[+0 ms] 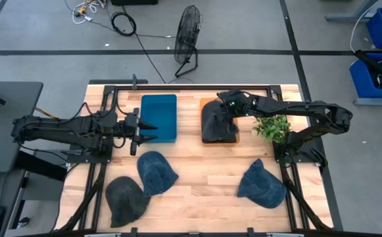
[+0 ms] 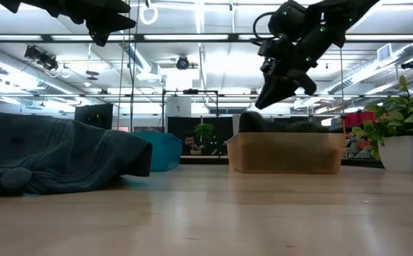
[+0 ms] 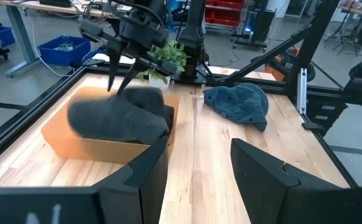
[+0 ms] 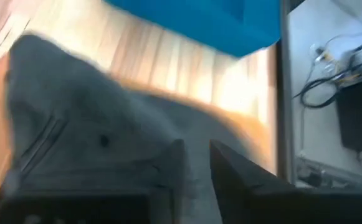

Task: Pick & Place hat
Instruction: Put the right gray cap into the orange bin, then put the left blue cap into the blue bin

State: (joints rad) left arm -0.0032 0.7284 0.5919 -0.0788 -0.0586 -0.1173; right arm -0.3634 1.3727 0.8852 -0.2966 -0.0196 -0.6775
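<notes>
A dark grey hat [image 1: 217, 124] lies in the tan box [image 3: 62, 142], heaped above its rim and also seen from the left wrist [image 3: 121, 115]. My right gripper [image 3: 118, 87] hovers open just above it, fingers pointing down; the low view shows a small gap between the right gripper [image 2: 266, 99] and the hat [image 2: 252, 119]. My left gripper [image 1: 146, 130] waits part open with its fingers over the left part of the blue bin [image 1: 159, 117], level and pointing toward the table's right. Three more hats rest flat on the table: a blue hat [image 1: 156, 172], a dark grey hat [image 1: 126, 199] and another blue hat [image 1: 262, 184].
A potted plant [image 1: 273, 126] stands just right of the tan box, under my right arm. The black frame rails [image 1: 105, 92] run along the table's edges. Bare wood [image 1: 207, 178] lies between the hats in the near half.
</notes>
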